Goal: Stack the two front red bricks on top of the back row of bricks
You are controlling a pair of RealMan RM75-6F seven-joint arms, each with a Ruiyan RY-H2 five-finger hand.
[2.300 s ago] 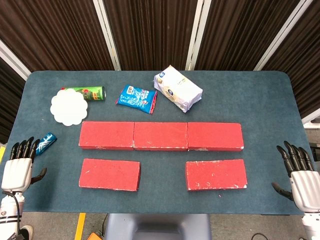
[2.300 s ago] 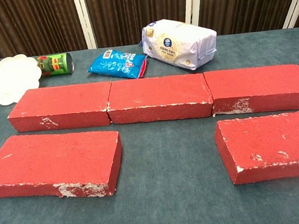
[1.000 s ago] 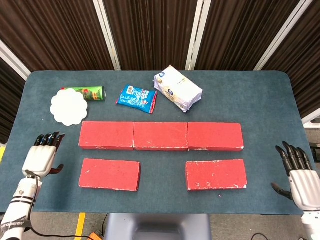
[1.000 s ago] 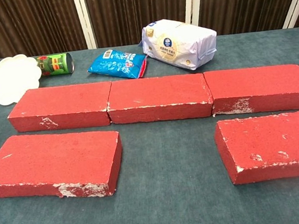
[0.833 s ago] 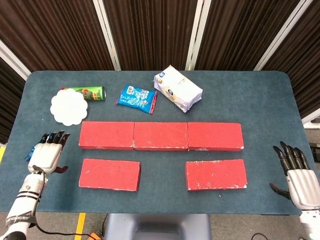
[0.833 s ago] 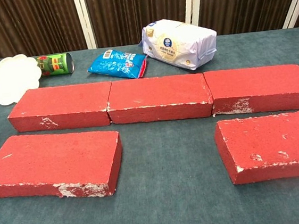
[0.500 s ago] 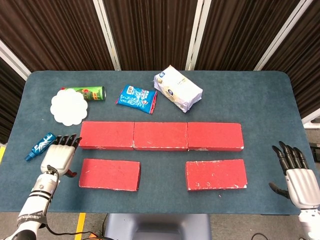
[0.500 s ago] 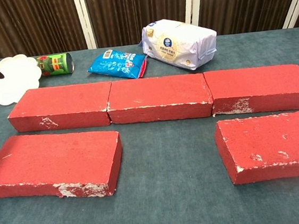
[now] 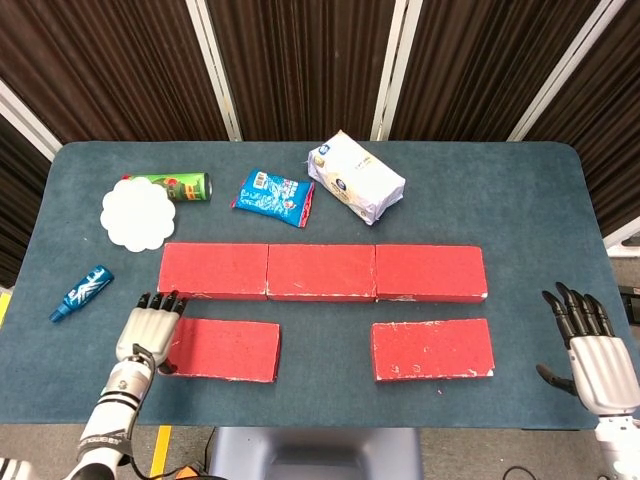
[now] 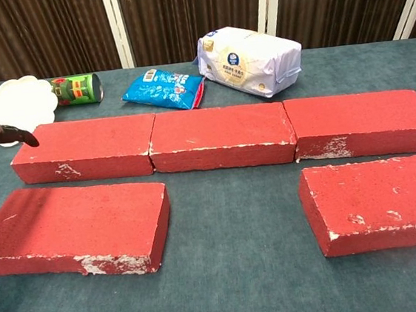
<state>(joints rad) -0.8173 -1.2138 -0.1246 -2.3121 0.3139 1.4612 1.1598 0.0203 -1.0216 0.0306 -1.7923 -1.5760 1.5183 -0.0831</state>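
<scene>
With the left hand [image 9: 150, 327] empty, fingers extended, at the left end of the front-left brick [image 9: 222, 349] near the tabletop's front edge, grip both long sides before lifting onto the back row [image 9: 322, 272].

I see white plate [image 9: 137, 214], green can [image 9: 180, 187] beside it, blue snack bag [image 9: 274, 196], white pack [image 9: 356, 177], small blue tube [image 9: 81, 293]

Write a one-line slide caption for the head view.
Left hand open at the front-left brick's end, right hand open at the table edge, back row bare.
</scene>
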